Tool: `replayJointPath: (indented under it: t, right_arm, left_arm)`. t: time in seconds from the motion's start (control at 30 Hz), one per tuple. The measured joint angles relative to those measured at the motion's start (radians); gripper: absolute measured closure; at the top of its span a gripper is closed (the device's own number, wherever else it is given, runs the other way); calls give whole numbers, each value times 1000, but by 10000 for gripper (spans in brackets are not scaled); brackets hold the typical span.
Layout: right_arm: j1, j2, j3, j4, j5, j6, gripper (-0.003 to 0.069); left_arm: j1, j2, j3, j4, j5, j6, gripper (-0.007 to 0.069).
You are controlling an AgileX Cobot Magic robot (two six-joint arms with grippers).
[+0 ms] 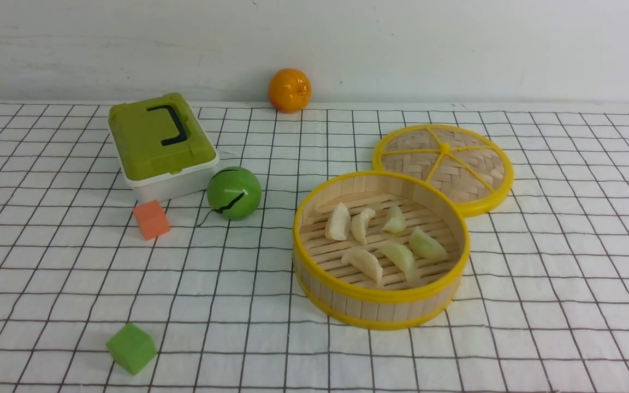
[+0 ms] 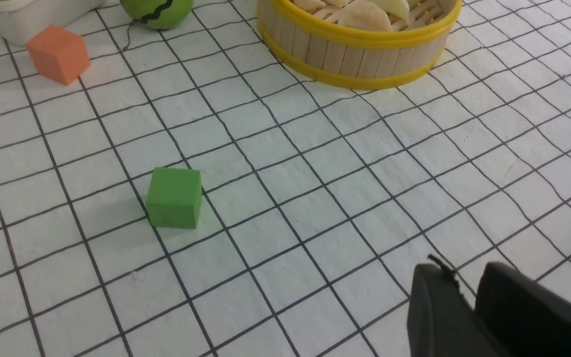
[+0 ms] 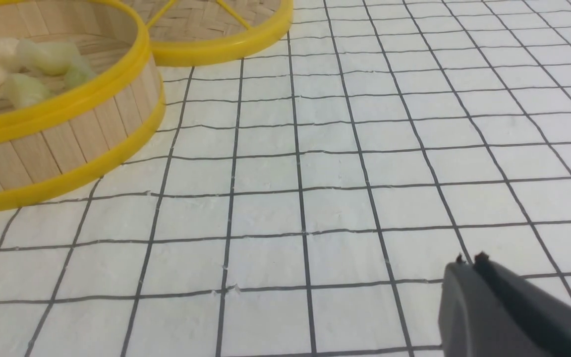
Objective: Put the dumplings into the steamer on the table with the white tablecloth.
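The steamer (image 1: 372, 310) stands on the white tablecloth (image 1: 538, 273) right of the middle. Several pale dumplings (image 1: 365, 263) lie on its slatted floor; I see none on the cloth. Neither gripper shows in the front view. In the left wrist view my left gripper (image 2: 464, 270) is part open and empty above bare cloth, well short of the steamer (image 2: 355, 54) and its dumplings (image 2: 360, 12). In the right wrist view my right gripper (image 3: 469, 260) is shut and empty over bare cloth, apart from the steamer (image 3: 67, 134) and the dumplings (image 3: 42, 54).
The woven lid (image 1: 445, 164) leans flat behind the steamer on the right. A green-lidded box (image 1: 159, 136), a green ball (image 1: 233, 192) and an orange cube (image 1: 151, 219) sit at the left. An orange (image 1: 289, 90) is by the wall. A green cube (image 1: 131, 347) lies front left.
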Motion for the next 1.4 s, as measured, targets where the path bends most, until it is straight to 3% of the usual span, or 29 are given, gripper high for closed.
replayJointPath:
  t: [0.2, 0.33, 0.5, 0.6, 0.77, 1.07, 1.4]
  right_arm:
    - [0, 0, 0, 1, 0, 4, 655]
    - [0, 0, 0, 2, 0, 5, 650]
    - [0, 0, 0, 2, 0, 6, 645]
    - [0, 0, 0, 2, 0, 7, 639]
    - [0, 0, 0, 2, 0, 7, 632]
    - [0, 0, 0, 2, 0, 7, 617]
    - [0, 0, 0, 3, 0, 7, 607]
  left_arm:
    - [105, -42, 125, -5, -298, 0, 557]
    - [252, -93, 256, -27, -542, 0, 637]
    - [467, -177, 435, -38, -746, -41, 637]
    - [578, -205, 495, -1, -735, -110, 637]
    - [667, -205, 508, 73, -655, -195, 637]
    - [671, -205, 509, 77, -481, -93, 637]
    - [671, -205, 509, 74, -475, -79, 637]
